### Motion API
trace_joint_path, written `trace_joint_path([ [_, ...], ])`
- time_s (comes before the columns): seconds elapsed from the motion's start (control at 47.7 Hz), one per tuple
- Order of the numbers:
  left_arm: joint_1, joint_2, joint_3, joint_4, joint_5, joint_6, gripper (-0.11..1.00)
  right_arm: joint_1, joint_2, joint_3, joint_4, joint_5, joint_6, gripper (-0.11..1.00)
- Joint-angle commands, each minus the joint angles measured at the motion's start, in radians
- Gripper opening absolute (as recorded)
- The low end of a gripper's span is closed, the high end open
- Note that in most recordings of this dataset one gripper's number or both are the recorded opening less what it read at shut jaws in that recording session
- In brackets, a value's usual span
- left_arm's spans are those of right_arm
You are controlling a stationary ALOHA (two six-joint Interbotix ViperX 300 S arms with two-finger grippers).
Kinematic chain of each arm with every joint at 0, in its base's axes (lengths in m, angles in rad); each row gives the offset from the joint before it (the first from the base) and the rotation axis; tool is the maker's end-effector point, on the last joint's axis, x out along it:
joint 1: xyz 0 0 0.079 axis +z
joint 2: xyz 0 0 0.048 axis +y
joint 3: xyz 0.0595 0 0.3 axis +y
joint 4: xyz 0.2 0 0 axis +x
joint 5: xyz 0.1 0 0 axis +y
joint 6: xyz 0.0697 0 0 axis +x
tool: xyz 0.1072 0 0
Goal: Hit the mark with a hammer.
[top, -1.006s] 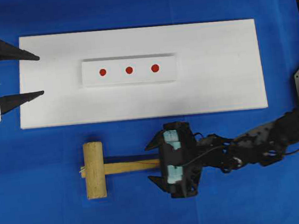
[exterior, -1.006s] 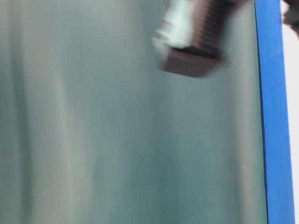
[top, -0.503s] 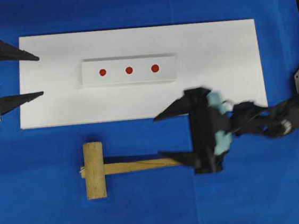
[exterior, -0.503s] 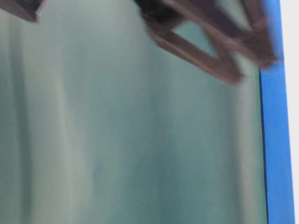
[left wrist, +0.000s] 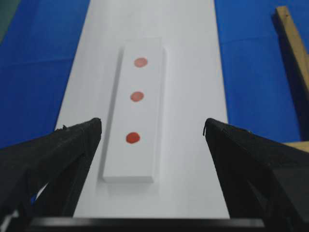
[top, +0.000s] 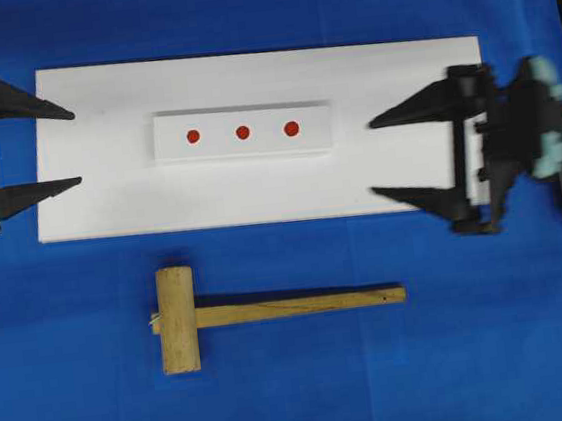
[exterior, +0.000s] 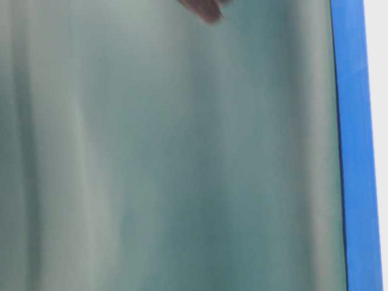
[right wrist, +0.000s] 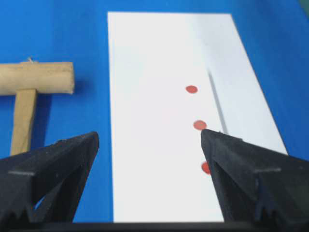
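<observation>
The hammer (top: 271,309) lies flat on the blue table cover (top: 79,393), below the white board (top: 408,76), head to the left, handle pointing right, free of both grippers. The right gripper (top: 393,156) hovers over the board's right end, jaws wide and empty. The left gripper (top: 71,145) sits at the board's left end, jaws wide and empty. The white block (top: 243,133) carries three red marks (top: 243,132).

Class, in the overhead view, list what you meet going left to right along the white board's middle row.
Open left gripper → left red dot → middle red dot → right red dot → open right gripper.
</observation>
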Motion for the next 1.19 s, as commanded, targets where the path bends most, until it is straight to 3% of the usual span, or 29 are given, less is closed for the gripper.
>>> trace_joint_path([
  [0.0, -0.002, 0.003, -0.008, -0.002, -0.003, -0.002, 0.86, -0.003, -0.075, 0.041, -0.002, -0.002, -0.002, 0.84],
  [0.23, -0.003, -0.011, 0.005, -0.002, 0.002, -0.002, 0.86, -0.003, -0.181, 0.147, -0.002, -0.008, -0.003, 0.83],
  [0.545, -0.002, -0.124, 0.055, -0.002, 0.040, -0.002, 0.86, -0.003, -0.187, 0.255, 0.000, -0.101, 0.015, 0.83],
  [1.173, -0.008, -0.209, 0.107, -0.002, 0.083, -0.003, 0.86, -0.003, -0.192, 0.295, 0.005, -0.066, 0.055, 0.76],
])
